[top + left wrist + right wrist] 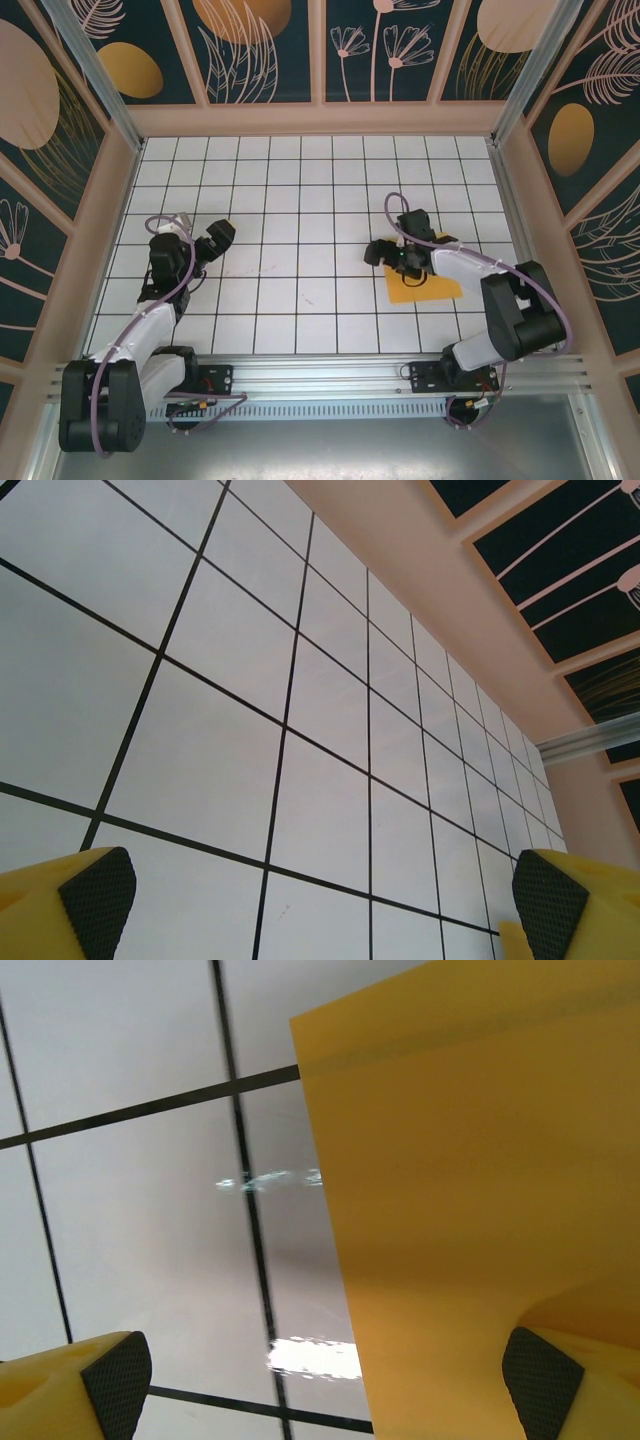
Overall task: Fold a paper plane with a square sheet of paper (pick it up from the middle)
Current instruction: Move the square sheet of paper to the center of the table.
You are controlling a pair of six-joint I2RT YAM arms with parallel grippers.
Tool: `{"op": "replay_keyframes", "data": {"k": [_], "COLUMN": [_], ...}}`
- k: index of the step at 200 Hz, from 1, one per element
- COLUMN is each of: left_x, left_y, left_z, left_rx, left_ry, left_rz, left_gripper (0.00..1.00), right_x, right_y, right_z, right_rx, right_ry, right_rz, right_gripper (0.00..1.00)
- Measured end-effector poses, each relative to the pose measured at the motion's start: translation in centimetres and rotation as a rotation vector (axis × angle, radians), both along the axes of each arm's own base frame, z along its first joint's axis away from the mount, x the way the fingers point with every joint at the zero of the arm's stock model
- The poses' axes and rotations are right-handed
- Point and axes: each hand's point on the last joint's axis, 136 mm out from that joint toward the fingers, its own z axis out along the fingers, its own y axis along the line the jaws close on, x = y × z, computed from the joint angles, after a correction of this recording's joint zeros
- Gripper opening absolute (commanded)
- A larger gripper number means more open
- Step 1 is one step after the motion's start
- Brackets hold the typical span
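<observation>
The paper [432, 288] lies flat on the bench [300, 200], right of centre, beneath the right end effector [325, 1385]. That end effector is open and straddles the sheet's edge, so the middle lies farther toward one finger. The left end effector [203, 238], also open, is well apart. The sheet looks plain orange-yellow and unfolded.

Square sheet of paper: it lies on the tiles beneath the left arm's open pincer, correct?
No. The square sheet of paper lies beneath the right pincer, also open, not the left pincer; the top external view shows it.
</observation>
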Motion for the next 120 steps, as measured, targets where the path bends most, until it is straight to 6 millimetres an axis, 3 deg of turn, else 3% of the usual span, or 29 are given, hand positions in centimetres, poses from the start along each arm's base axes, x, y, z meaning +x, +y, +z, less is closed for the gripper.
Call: {"op": "replay_keyframes", "data": {"k": [51, 72, 92, 120], "left_x": [-0.1, -0.4, -0.6, -0.8], "left_y": [-0.9, -1.6, -2.5, -3.8], "left_z": [-0.4, -0.6, -0.6, -1.0], "left_rx": [0.003, 0.001, 0.0, 0.002], "left_ry": [0.022, 0.029, 0.033, 0.048], "left_rz": [-0.035, -0.061, -0.089, -0.13], "left_gripper": [0.99, 0.99, 0.99, 0.99], "right_x": [1.6, 1.7, 2.4, 3.8], "right_y": [6.7, 8.0, 6.6, 1.5], "right_z": [0.4, 1.1, 1.9, 3.4], "right_rx": [0.028, 0.021, -0.034, -0.082], "right_ry": [-0.007, -0.017, -0.045, -0.091], "right_rz": [0.115, 0.139, 0.101, -0.02], "right_gripper": [0.92, 0.93, 0.94, 0.93]}}
